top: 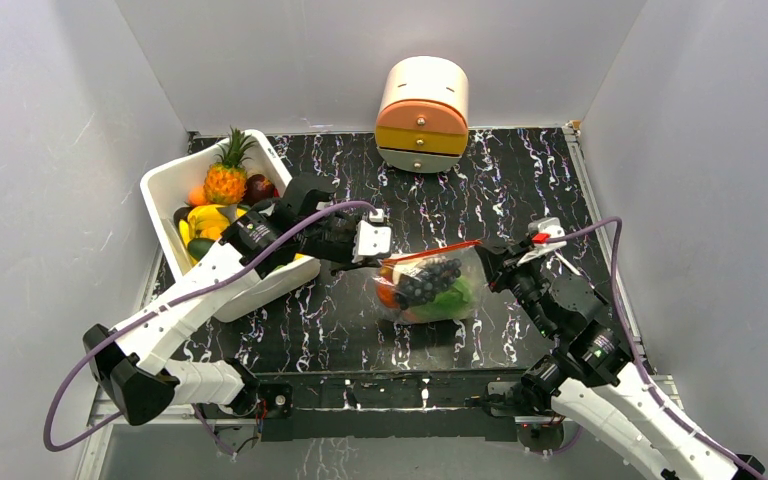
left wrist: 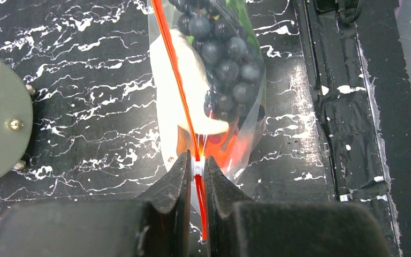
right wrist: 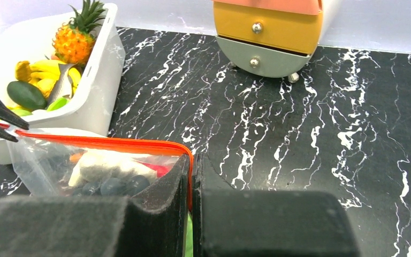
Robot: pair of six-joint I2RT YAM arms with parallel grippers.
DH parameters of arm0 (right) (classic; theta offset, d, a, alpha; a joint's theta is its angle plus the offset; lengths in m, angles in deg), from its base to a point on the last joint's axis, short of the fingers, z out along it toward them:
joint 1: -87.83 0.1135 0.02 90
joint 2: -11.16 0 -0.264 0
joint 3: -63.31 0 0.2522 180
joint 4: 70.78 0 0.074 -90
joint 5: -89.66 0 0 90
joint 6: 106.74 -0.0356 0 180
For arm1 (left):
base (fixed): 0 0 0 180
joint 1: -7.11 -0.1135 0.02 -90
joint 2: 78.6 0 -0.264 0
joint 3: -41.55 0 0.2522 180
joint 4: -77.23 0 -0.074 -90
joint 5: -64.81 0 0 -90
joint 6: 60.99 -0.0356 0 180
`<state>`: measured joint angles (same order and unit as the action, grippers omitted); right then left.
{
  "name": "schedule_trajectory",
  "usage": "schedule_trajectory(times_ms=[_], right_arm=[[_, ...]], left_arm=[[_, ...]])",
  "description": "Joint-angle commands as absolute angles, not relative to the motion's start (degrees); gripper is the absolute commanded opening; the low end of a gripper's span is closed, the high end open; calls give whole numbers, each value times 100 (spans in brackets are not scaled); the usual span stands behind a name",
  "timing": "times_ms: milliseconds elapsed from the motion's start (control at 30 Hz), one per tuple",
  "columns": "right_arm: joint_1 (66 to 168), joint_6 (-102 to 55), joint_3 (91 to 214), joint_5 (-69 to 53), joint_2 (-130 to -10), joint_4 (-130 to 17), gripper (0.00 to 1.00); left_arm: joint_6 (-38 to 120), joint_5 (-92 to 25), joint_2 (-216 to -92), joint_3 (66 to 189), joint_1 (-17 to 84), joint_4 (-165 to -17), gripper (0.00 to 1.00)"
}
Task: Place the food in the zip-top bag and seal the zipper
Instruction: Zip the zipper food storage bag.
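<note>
Clear zip-top bag (top: 430,285), seemingly holding grapes (top: 426,279), beside the white tub (top: 165,185). Left jaws clench one zipper (right wrist: 101,142) end, right jaws the other.

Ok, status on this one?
Left gripper shut on zipper, right gripper shut on its other end. Food inside zip-top bag. Nothing in the way.

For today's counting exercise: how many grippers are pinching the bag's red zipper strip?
2. The left gripper pinches the zipper strip at the left end of the bag as seen from the top view. The right gripper pinches its right end. Neither is hidden.
</note>
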<state>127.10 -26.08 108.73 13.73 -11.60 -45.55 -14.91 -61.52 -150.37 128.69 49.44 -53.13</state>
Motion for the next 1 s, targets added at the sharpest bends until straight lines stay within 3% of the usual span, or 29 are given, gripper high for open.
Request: schedule_trajectory(times_ms=[0,600,967], right_arm=[[12637,-2591,11305,2264,-968,-4682,0],[12635,-2798,11627,2784,-467,-3790,0],[12635,-3824,12156,1873,-84,-3128,0]], left_arm=[[-1507,-5952,-14707,12943,4857,-4751,0],[-1305,-5922,-14269,12562,4859,-4835,0],[-273,-6959,-14138,12548,4859,-5753,0]])
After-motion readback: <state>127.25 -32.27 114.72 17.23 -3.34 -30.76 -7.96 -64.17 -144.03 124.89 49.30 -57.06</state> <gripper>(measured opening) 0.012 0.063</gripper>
